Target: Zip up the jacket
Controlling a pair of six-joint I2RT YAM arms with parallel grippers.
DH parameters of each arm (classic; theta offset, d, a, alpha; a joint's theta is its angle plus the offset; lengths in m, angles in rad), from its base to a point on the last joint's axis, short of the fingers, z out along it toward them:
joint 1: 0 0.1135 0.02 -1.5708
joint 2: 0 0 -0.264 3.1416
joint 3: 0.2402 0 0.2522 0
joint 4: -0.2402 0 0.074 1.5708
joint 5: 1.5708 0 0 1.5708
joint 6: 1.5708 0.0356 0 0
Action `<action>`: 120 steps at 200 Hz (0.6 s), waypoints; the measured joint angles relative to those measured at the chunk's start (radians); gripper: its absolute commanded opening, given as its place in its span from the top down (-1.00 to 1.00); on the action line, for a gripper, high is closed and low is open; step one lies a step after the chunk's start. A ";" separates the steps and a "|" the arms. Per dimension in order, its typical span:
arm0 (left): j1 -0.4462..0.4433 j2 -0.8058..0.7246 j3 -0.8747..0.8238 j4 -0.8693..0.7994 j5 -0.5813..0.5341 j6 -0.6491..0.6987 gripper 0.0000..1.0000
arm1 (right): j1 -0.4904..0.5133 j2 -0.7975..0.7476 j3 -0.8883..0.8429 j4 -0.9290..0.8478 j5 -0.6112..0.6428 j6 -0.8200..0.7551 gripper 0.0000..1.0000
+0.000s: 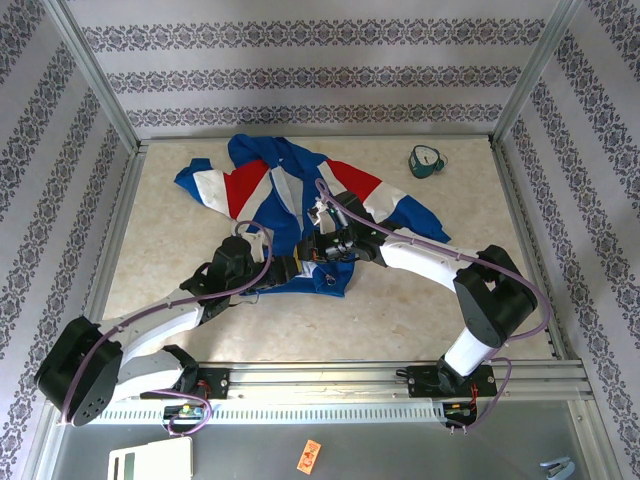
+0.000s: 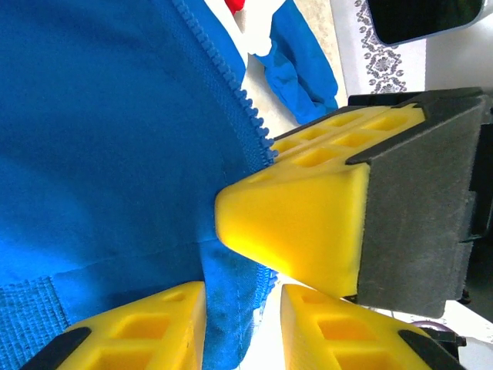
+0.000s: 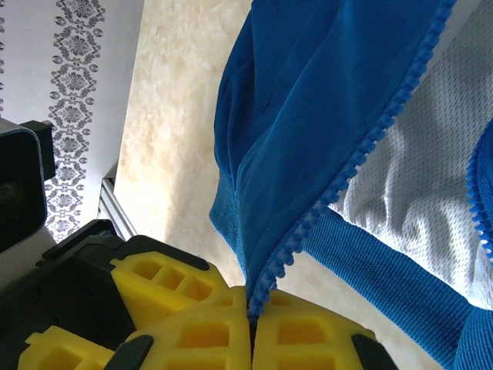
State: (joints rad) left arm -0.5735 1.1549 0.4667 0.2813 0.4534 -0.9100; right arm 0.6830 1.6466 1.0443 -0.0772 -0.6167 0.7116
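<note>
The blue jacket (image 1: 280,190) with red and white panels lies crumpled at the middle back of the table (image 1: 400,310), its front open. Both grippers meet at its near hem. My right gripper (image 1: 322,248) (image 3: 250,308) is shut on the bottom end of one row of zipper teeth (image 3: 362,150), lifting that edge so the white mesh lining shows. My left gripper (image 1: 295,268) (image 2: 243,308) is open; the blue hem fabric (image 2: 231,308) hangs between its yellow fingers, touching the left one with a gap to the right one. The right gripper's finger (image 2: 300,223) presses close above it.
A small teal object (image 1: 427,160) sits at the back right of the table. Aluminium frame rails (image 1: 115,250) and patterned walls ring the table. A jacket sleeve (image 2: 300,62) trails onto the beige surface beyond the hem.
</note>
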 measured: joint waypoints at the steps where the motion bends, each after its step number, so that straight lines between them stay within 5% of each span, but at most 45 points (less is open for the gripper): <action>1: 0.000 0.000 0.000 0.000 0.000 0.000 0.44 | 0.000 0.000 0.000 0.000 0.000 0.000 1.00; 43: 0.000 0.013 0.000 0.016 0.021 -0.007 0.47 | 0.000 0.000 0.000 0.000 -0.002 0.000 1.00; 80: 0.000 0.013 0.000 0.019 0.025 -0.012 1.00 | 0.000 0.000 0.000 0.000 -0.002 0.000 1.00; 120: 0.002 0.003 -0.002 0.019 0.022 -0.014 1.00 | 0.000 -0.001 0.001 0.000 -0.001 0.017 0.23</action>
State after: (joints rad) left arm -0.5713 1.1584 0.4652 0.3000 0.4751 -0.9237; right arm 0.6830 1.6459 1.0451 -0.0772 -0.6174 0.7284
